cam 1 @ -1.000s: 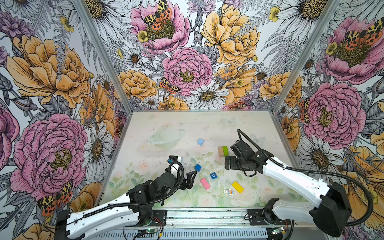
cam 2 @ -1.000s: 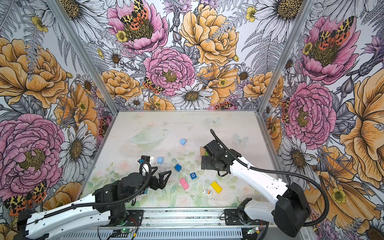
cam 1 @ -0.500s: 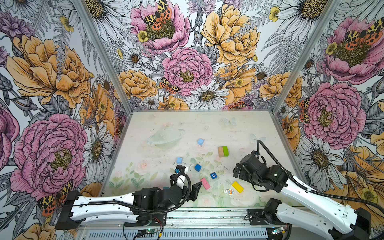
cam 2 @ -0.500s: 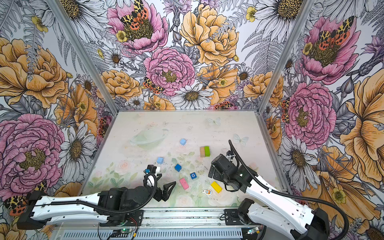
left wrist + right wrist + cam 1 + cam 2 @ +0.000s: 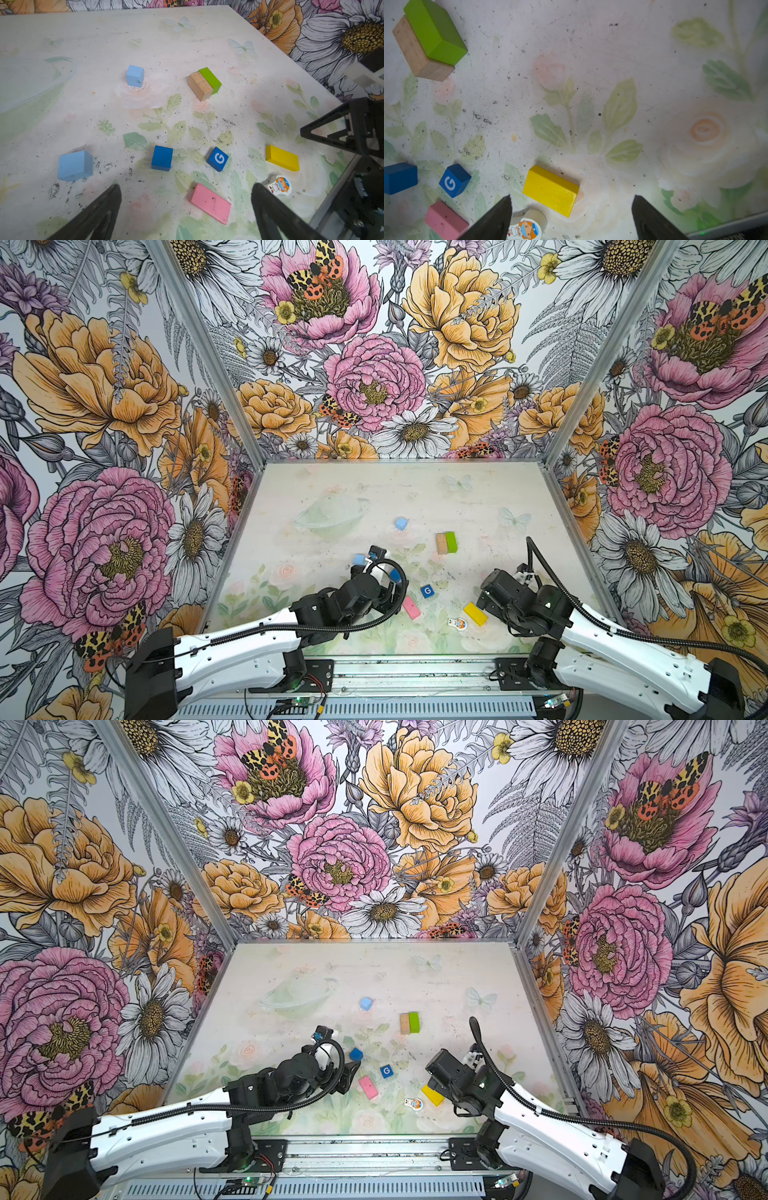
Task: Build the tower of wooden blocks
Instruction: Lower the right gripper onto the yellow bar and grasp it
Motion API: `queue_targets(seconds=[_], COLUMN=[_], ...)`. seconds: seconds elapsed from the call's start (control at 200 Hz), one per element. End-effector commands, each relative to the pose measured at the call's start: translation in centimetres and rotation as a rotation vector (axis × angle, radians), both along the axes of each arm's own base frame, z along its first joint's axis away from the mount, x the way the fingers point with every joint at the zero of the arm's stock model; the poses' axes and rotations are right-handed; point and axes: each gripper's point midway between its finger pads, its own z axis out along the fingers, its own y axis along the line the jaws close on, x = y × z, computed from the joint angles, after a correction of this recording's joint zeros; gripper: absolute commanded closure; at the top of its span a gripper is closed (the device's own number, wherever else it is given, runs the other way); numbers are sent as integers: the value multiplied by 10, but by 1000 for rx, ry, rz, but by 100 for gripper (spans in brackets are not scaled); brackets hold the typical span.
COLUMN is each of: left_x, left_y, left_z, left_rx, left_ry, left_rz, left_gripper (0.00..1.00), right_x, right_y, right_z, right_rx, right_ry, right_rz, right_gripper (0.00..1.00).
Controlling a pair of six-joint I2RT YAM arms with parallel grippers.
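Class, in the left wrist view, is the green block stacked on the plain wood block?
No: the green block lies beside the plain wood block, touching it, both on the table.

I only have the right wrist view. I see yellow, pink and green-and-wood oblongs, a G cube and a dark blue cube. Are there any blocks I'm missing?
Observer: Yes, two. One light blue cube stands alone, farther back on the table than the green oblong and to its left in both top views.
Operator: And the second one?
Observer: The other light blue cube sits on the left arm's side of the dark blue cube, apart from it.
Operator: Is the left end effector carrying anything?
Observer: No. It is open and empty, and the pink oblong lies on the table just ahead of it.
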Motion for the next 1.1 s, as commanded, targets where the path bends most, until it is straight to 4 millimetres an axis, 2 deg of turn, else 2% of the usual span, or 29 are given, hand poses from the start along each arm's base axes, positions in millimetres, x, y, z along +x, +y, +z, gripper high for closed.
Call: queue_targets(seconds=[0.0,0.3,0.671,1.091], left_x=[1,1,-3,-8], left_y=[-20,-12,19,33], left_z=[17,12,18,13], left_rx=[-28,-47,-100,-118], left_ry=[-48,-50,-65,-57], left_rz=[-90,-95,-50,-32], left_gripper=[1,1,1,1], right_x=[1,6,12,8], right_y=[0,23,52,55], right_z=[-2,-11,-23,-38], right_rx=[-1,-45,13,-4], right_ry=[5,60,88,132], right_rz=[-60,-49,-49,-57], right_gripper=[10,10,7,7])
